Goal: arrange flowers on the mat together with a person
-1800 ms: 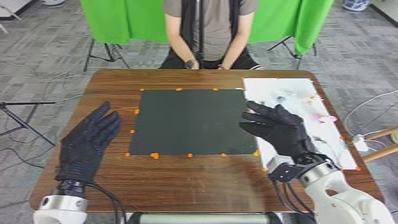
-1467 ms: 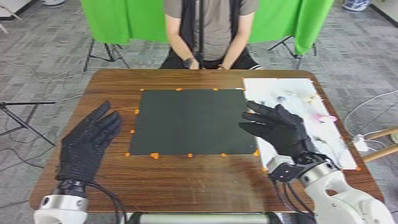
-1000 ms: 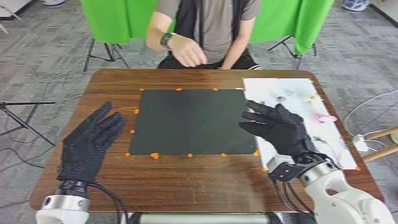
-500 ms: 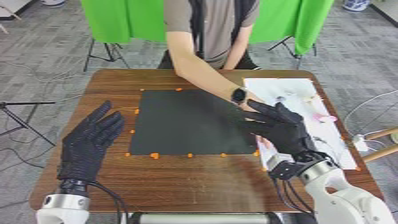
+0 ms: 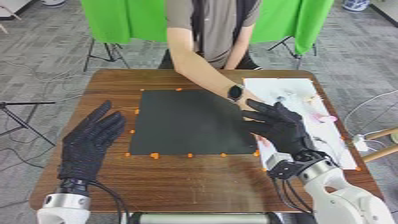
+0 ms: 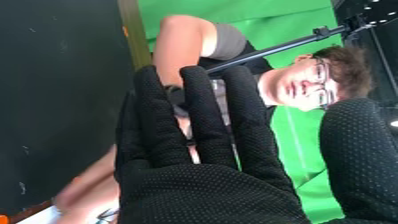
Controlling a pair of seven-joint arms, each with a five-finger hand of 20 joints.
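Observation:
My right hand [image 5: 282,131] is over the white sheet's inner edge beside the dark mat [image 5: 188,122], its fingers relaxed and nothing held. In the right wrist view the same hand [image 6: 209,192] shows straight, spread fingers. My left hand [image 5: 87,145] stands open above the table, left of the mat. A person's arm [image 5: 202,75] reaches across the mat's far right corner, the hand partly hidden behind my right hand. A pink flower [image 5: 326,119] and other small pale items lie on the white sheet.
The white sheet [image 5: 342,145] runs along the right side of the brown table [image 5: 195,185]. Orange marks line the mat's edges. A green cloth [image 5: 124,20] hangs behind the person.
The person's arm has risen from the lap and stretched across the mat toward the white sheet, next to my right hand. My two hands have hardly moved.

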